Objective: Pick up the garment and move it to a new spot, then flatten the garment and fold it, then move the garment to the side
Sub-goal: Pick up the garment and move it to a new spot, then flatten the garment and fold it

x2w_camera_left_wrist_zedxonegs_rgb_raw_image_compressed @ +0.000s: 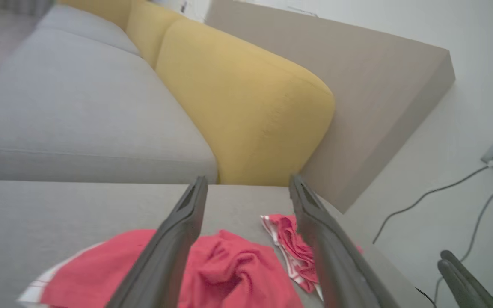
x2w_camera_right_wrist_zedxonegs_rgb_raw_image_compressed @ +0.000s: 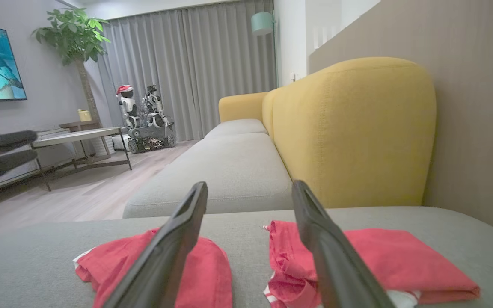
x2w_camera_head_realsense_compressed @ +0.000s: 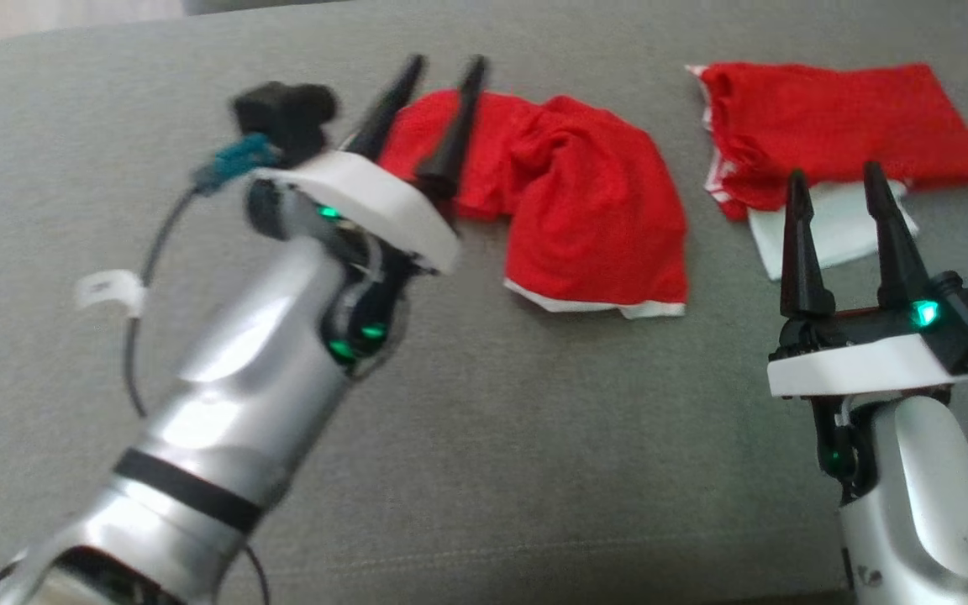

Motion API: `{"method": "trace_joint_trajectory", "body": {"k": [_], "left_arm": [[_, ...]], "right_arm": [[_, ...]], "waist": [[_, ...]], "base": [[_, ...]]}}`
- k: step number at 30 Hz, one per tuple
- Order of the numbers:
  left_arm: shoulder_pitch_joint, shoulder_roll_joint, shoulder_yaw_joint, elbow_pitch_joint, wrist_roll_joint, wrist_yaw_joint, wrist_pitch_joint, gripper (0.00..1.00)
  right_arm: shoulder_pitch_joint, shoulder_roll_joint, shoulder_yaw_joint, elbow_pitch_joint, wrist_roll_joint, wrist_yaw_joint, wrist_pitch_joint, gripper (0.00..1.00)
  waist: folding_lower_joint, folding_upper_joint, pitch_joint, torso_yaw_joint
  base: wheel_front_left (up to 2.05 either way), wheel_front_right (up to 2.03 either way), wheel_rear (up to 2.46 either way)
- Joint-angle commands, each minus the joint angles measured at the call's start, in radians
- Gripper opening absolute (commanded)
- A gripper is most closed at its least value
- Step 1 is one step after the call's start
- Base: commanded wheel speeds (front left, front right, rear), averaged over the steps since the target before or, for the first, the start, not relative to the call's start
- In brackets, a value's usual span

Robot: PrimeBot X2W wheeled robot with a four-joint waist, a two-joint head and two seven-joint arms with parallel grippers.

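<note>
On the grey sofa cushion [x2w_camera_head_realsense_compressed: 484, 420], the left end effector [x2w_camera_head_realsense_compressed: 445, 63] is spread wide and empty at the left end of the crumpled red garment [x2w_camera_head_realsense_compressed: 585, 210], which lies mid-cushion, toward the far side. Further right, a folded red garment [x2w_camera_head_realsense_compressed: 837, 126] rests on a white cloth [x2w_camera_head_realsense_compressed: 837, 227]. The right end effector [x2w_camera_head_realsense_compressed: 835, 172], also wide and empty, is at its near edge.

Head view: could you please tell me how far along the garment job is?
Partway, apparently: one folded red garment lies at the right on a white cloth. In hand: nothing; the left end effector is open at the left edge of the crumpled red garment, the right end effector open. Left: flattening, folding, moving it aside.
</note>
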Motion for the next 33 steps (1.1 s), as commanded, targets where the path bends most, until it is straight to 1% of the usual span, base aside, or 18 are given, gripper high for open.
{"method": "trace_joint_trajectory", "body": {"k": [1,7,10,13,16,20,21,24,27,30,33], "left_arm": [[-0.022,0.050,0.057,-0.026,0.011,-0.002,-0.013,1.00],[0.093,0.144,0.161,-0.058,0.063,-0.018,-0.017,1.00],[0.192,0.172,0.230,-0.103,0.105,-0.033,-0.017,1.00],[0.305,0.179,0.315,-0.161,0.151,-0.046,-0.017,1.00],[0.415,0.159,0.399,-0.227,0.204,-0.066,-0.017,1.00],[0.518,0.107,0.493,-0.294,0.271,-0.098,-0.017,1.00],[0.518,0.107,0.493,-0.294,0.271,-0.098,-0.017,1.00],[0.554,0.068,0.544,-0.311,0.308,-0.116,-0.017,1.00],[0.566,0.041,0.572,-0.311,0.339,-0.129,-0.017,1.00],[0.565,0.022,0.583,-0.310,0.357,-0.138,-0.017,1.00],[0.565,0.009,0.585,-0.299,0.364,-0.143,-0.017,1.00]], "right_arm": [[-0.005,0.000,0.019,-0.027,-0.011,0.007,-0.010,1.00],[0.027,0.000,0.011,-0.012,-0.031,0.007,-0.011,1.00],[0.049,0.000,0.005,-0.006,-0.034,0.007,-0.011,1.00],[0.072,0.000,0.005,-0.001,-0.033,0.007,-0.011,1.00],[0.092,0.000,0.006,0.003,-0.036,0.007,-0.009,1.00],[0.104,0.000,0.007,0.000,-0.043,0.007,-0.002,1.00],[0.104,0.000,0.007,0.000,-0.043,0.007,-0.002,1.00],[0.104,0.000,0.010,-0.002,-0.048,0.007,0.006,1.00],[0.094,0.000,0.027,-0.004,-0.060,0.007,0.018,1.00],[0.064,0.000,0.066,-0.011,-0.081,0.007,0.041,1.00],[0.012,0.000,0.132,-0.008,-0.106,0.007,0.086,1.00]], "waist": [[0.0000,-0.0001,-0.031,0.051],[0.0000,-0.0001,-0.078,0.141],[0.0000,-0.0001,-0.098,0.176],[0.0000,-0.0001,-0.113,0.198],[0.0000,-0.0001,-0.121,0.211],[0.0000,-0.0001,-0.121,0.220],[0.0000,-0.0001,-0.121,0.220],[0.0000,-0.0001,-0.122,0.222],[0.0000,-0.0001,-0.122,0.225],[0.0000,-0.0001,-0.106,0.229],[0.0000,-0.0001,-0.085,0.237]], "base": [[0.00,0.00,0.00],[0.00,0.00,0.00],[0.00,0.00,0.00],[0.00,0.00,0.00],[0.00,0.00,0.00],[0.00,0.00,0.00],[0.00,0.00,0.00],[0.00,0.00,0.00],[0.00,0.00,0.00],[0.00,0.00,0.00],[0.00,0.00,0.00]]}}
